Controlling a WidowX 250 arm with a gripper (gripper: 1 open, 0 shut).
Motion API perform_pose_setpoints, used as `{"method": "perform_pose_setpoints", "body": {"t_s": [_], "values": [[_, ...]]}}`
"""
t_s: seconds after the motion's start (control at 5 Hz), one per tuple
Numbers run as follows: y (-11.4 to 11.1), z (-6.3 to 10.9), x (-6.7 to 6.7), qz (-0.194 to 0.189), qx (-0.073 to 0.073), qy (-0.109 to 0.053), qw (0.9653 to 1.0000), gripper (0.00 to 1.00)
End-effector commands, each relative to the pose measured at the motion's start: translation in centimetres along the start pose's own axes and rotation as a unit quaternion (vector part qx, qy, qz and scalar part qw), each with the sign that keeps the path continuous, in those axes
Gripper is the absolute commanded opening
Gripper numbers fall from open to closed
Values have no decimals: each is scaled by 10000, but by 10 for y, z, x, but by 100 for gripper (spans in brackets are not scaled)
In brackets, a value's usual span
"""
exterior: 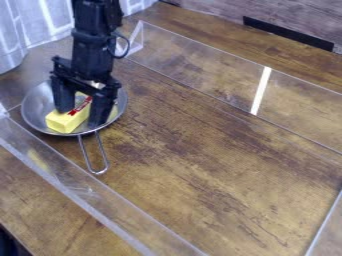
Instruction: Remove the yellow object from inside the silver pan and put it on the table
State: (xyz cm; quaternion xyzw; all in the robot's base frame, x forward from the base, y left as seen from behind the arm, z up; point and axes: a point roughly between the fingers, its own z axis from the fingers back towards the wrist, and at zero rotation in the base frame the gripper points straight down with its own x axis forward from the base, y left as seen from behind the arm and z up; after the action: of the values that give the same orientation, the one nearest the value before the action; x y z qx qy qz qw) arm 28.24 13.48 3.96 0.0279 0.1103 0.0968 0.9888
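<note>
Down at the near edge, a clear glossy strip (pixel 80 205) runs diagonally across the dark wood-grain surface (pixel 201 150), catching the light. Just beyond it, the thin wire-loop handle (pixel 94 155) of the silver pan (pixel 34 112) points toward us, lying flat on the wood. The pan itself sits at the left side, round, shallow and shiny. And there's the yellow object (pixel 63 120), lying inside the pan, its near end a plain yellow, its red and white label partly hidden further back. Right over that far end comes the black end effector (pixel 83 93), pointing steeply down, jaws spread wide with one finger (pixel 60 92) to the left and the other to the right of the block's upper part. The fingertips are low inside the pan; whether they touch the block, I cannot tell. Nothing is clamped: the block rests on the pan floor. Behind, the dark arm rises out of the top of the view. Off to the right, a bright white reflection (pixel 262 90) streaks the surface, and another glossy strip (pixel 254 62) crosses the far side.
</note>
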Motion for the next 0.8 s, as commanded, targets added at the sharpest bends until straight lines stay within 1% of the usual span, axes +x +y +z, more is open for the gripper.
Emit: {"method": "perform_pose_setpoints", "body": {"t_s": [0.0, 0.2, 0.6], "values": [[9, 2, 6, 106, 27, -152, 9998, 100], [10, -3, 8, 92, 23, -143, 9999, 0], [7, -3, 12, 22, 1, -169, 9999, 0]]}}
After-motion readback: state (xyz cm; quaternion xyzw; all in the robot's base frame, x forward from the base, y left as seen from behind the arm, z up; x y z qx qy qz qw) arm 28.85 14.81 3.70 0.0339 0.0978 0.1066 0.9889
